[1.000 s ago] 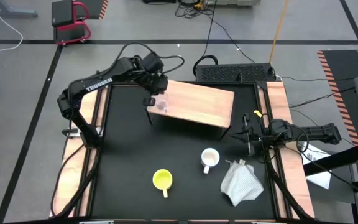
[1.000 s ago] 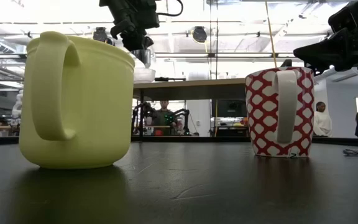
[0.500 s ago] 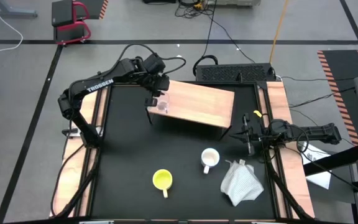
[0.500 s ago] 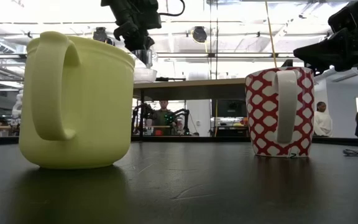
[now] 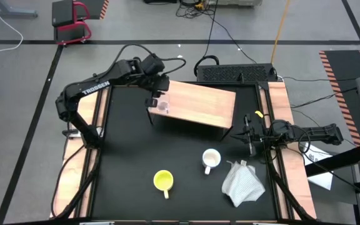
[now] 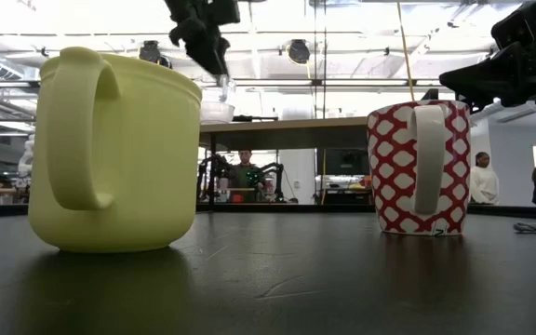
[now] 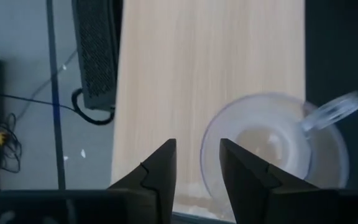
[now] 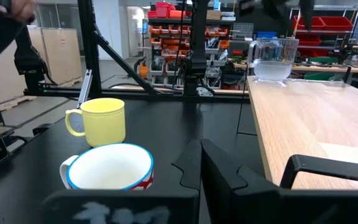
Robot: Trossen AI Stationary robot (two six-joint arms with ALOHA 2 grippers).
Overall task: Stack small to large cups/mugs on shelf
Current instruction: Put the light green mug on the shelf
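The small clear glass cup (image 5: 162, 105) stands upright on the shelf (image 5: 199, 105), at its left end close to the near edge, mouth up, long axis vertical, handle toward the near side; the left gripper (image 5: 155, 94) hangs just above it with fingers parted, holding nothing. A finger could clip the rim in lifting away and tip the cup off that edge. The right gripper (image 5: 250, 139) waits closed at the table's right; the yellow mug (image 5: 163, 180) and white patterned mug (image 5: 211, 159) sit on the table, near side.

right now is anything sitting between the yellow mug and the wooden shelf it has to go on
Nothing visible does. The yellow handled mug stands on bare black table, with open surface up to the light wooden shelf. The white patterned mug stands off to the side, clear of that path.
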